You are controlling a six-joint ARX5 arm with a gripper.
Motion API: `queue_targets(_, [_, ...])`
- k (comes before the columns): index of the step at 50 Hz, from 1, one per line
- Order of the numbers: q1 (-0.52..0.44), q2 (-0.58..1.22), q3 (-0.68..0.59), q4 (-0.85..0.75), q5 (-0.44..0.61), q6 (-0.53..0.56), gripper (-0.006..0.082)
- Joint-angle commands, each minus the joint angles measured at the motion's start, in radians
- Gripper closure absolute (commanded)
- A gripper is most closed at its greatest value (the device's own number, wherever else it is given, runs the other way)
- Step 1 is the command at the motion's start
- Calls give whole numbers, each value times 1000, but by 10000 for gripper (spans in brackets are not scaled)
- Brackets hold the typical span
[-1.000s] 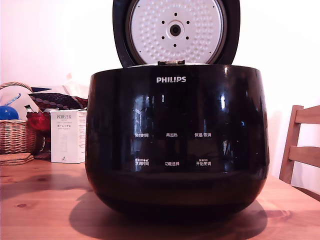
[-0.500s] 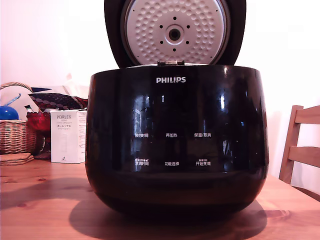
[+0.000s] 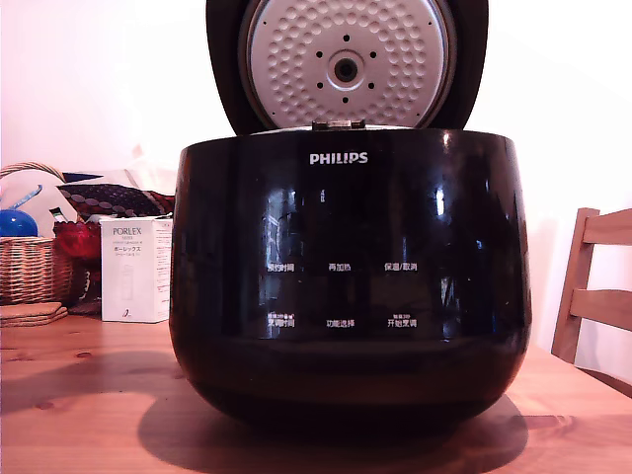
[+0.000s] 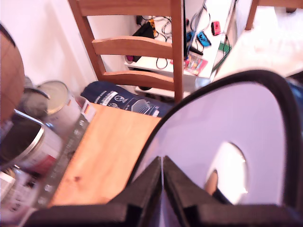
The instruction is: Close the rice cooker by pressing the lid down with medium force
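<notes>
The rice cooker (image 3: 350, 276) is a large glossy black pot with a white PHILIPS logo, filling the middle of the exterior view on a wooden table (image 3: 79, 385). Its lid (image 3: 346, 64) stands raised behind the body and shows a silver dimpled underside with a central hole. In the wrist view the lid's (image 4: 246, 142) glossy outer face reflects light inside a black rim. My gripper (image 4: 162, 161) is shut, its two black fingers pressed together with the tips against that outer face. The lid hides the gripper in the exterior view.
At the exterior view's left stand a wicker basket (image 3: 35, 262) with a blue ball (image 3: 15, 222) and a white PORLEX box (image 3: 135, 269). A wooden chair (image 3: 592, 296) is at its right. The wrist view shows metal cans (image 4: 33, 137), another chair (image 4: 137, 47) and a cluttered white desk (image 4: 199, 42).
The lid has tipped forward toward the exterior camera since the earliest frame and looks larger and wider. It has barely moved in the last half second.
</notes>
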Motion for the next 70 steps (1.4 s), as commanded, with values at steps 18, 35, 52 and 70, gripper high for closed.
queue_targets(18, [-1,-84,-241,47,42,-166,791])
queue_targets(35, [4,-204,-365,69,42,-201,791])
queue_targets(52, [4,-218,-469,132,42,-210,791])
queue_targets(70, [4,-223,-484,130,35,-232,791])
